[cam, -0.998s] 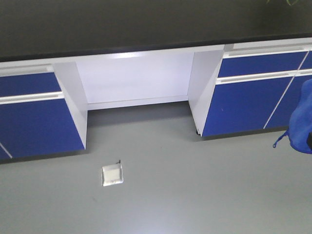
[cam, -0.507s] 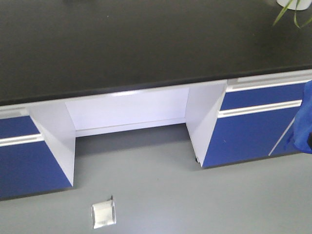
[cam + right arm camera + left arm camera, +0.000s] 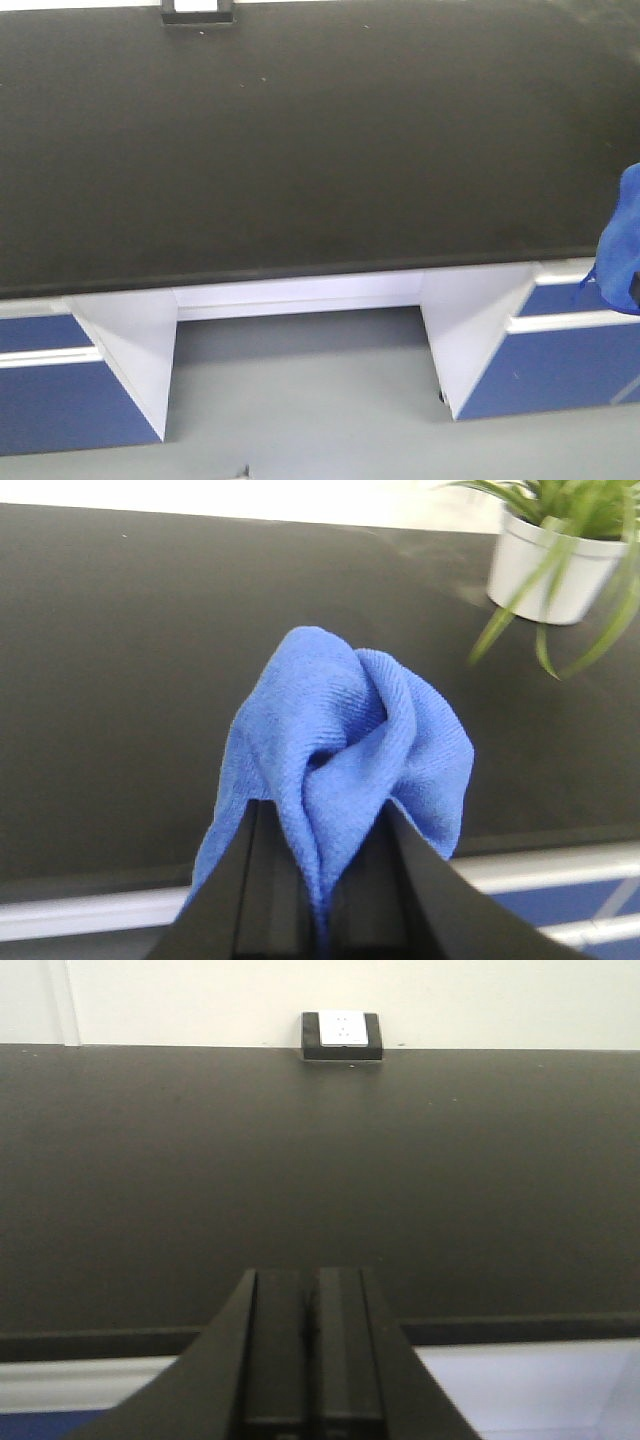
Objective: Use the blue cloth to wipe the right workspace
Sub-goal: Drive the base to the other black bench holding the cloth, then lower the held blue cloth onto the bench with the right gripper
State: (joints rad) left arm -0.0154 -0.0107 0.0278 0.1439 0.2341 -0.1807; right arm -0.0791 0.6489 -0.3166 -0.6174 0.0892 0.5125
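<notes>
The blue cloth [image 3: 345, 750] bunches up between the fingers of my right gripper [image 3: 318, 825], which is shut on it; it hangs in the air just before the front edge of the right workspace [image 3: 150, 680]. In the front view the blue cloth [image 3: 622, 245] shows at the right edge, level with the front edge of the black benchtop [image 3: 300, 140]. My left gripper [image 3: 311, 1285] is shut with nothing in it, held over the front edge of the left part of the bench and pointing at the socket box [image 3: 342, 1036].
A white pot with a green plant [image 3: 550, 565] stands on the benchtop at the far right. The socket box [image 3: 197, 12] sits at the back edge by the wall. Blue drawers [image 3: 570, 355] and a white knee recess [image 3: 300, 300] lie under the bench.
The front view has swung up and closer to the bench: the benchtop now fills most of it and the floor plate has dropped out of view. The cloth stays at the right edge.
</notes>
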